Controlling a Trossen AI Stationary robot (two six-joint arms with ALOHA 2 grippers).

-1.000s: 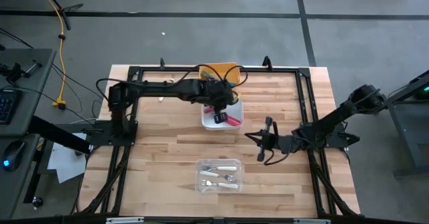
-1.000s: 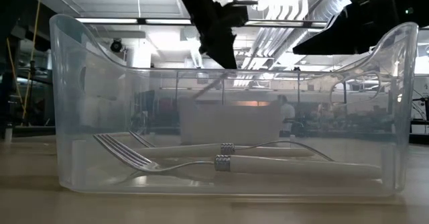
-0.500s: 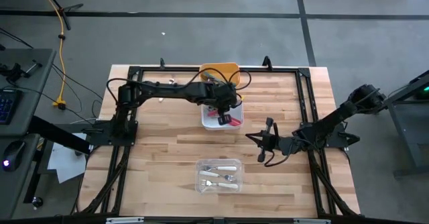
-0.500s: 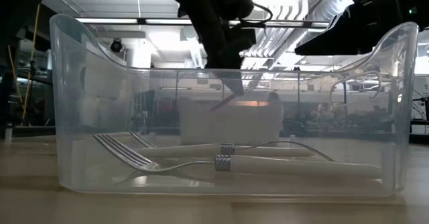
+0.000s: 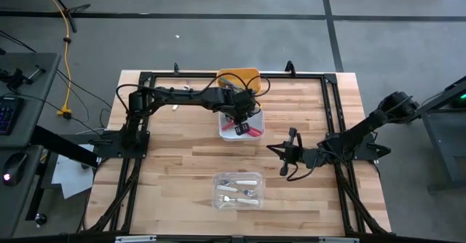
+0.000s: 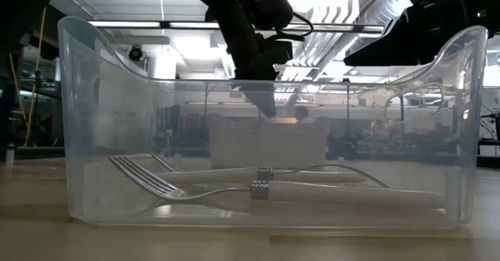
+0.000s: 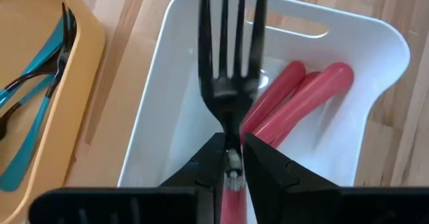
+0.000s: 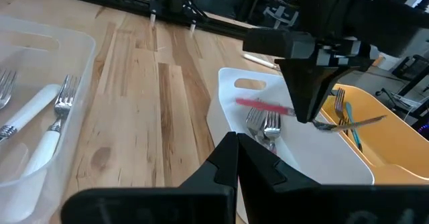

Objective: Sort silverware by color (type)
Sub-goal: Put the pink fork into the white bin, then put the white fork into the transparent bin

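Observation:
My left gripper [image 5: 242, 119] hangs over the white bin [image 5: 223, 131], slightly open around a pink-red-handled fork [image 7: 230, 83]. Its silver head [image 7: 231, 23] points away in the left wrist view. More pink-handled forks [image 7: 301, 90] lie in the white bin. Teal-handled forks [image 7: 33, 90] lie in the orange bin [image 5: 244, 76] behind it. White-handled forks [image 6: 312, 189] rest flat in the clear bin [image 5: 217, 192] near the table's front. My right gripper [image 5: 285, 156] waits shut, low over the table to the right. My left gripper has the fork between its two fingers at the neck [image 7: 231, 127], where the silver head meets the pink handle. The fingers [image 8: 305, 106] come from above, pointing down, across the fork. The fork lies roughly level, lifted clear above the white bin, pink handle [image 8: 261, 105] sticking out one side.
The three bins stand along the table's middle: orange far, white in the centre, clear near. Bare wood [image 5: 167, 163] lies left and right of them. A dark frame rail [image 5: 306, 76] runs along the far edge. A cable loops over the orange bin.
My left gripper has moved down toward the white bin and opened slightly around the pink-handled fork.

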